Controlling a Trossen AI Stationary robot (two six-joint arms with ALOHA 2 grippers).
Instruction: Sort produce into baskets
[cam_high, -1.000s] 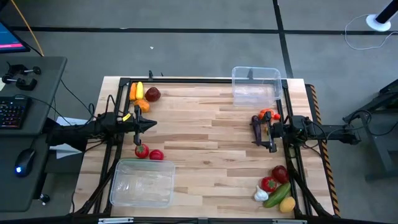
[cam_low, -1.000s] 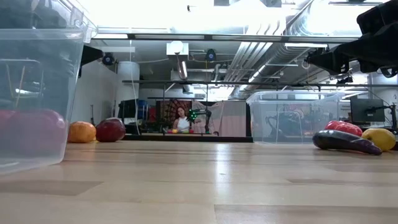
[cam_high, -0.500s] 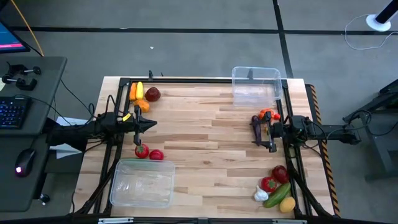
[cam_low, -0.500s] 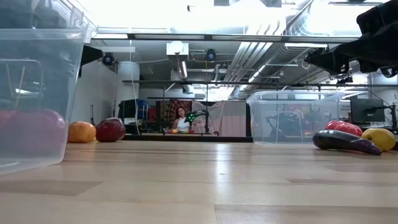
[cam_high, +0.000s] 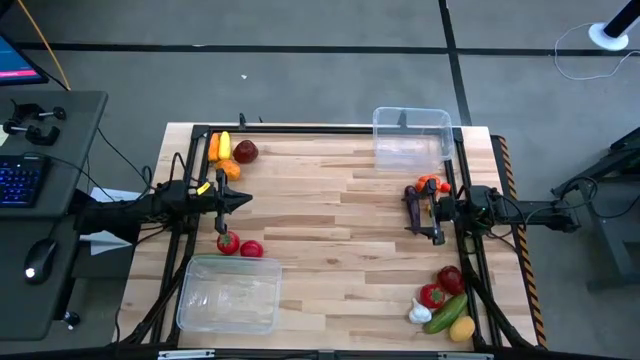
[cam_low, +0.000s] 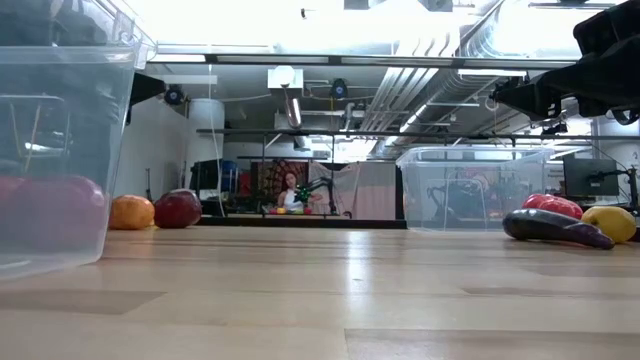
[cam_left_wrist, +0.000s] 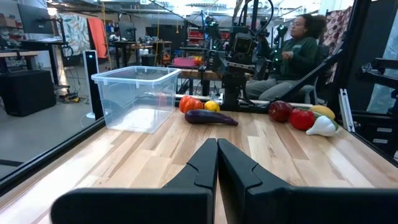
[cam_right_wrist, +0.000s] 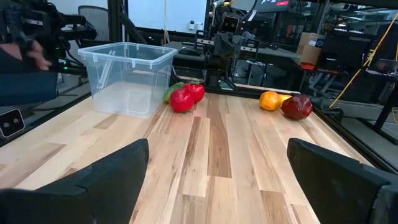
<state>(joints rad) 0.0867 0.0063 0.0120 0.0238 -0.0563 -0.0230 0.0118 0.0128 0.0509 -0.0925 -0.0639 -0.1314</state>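
My left gripper (cam_high: 243, 201) is shut and empty above the table's left side; it also shows in the left wrist view (cam_left_wrist: 217, 149). My right gripper (cam_high: 428, 215) is open wide and empty on the right side, also in the right wrist view (cam_right_wrist: 217, 180). A purple eggplant (cam_left_wrist: 211, 117), a red pepper (cam_left_wrist: 189, 104) and a lemon (cam_left_wrist: 212, 106) lie on the table below it. One clear basket (cam_high: 228, 293) stands near left, another (cam_high: 410, 140) far right. Two tomatoes (cam_high: 239, 245) lie beside the near basket.
A carrot, banana, apple and orange (cam_high: 232, 168) lie at the far left corner. An apple, red pepper, garlic, cucumber and lemon (cam_high: 442, 303) lie at the near right corner. Bare wood (cam_high: 330, 220) spans the middle. People sit beyond the table (cam_left_wrist: 298, 50).
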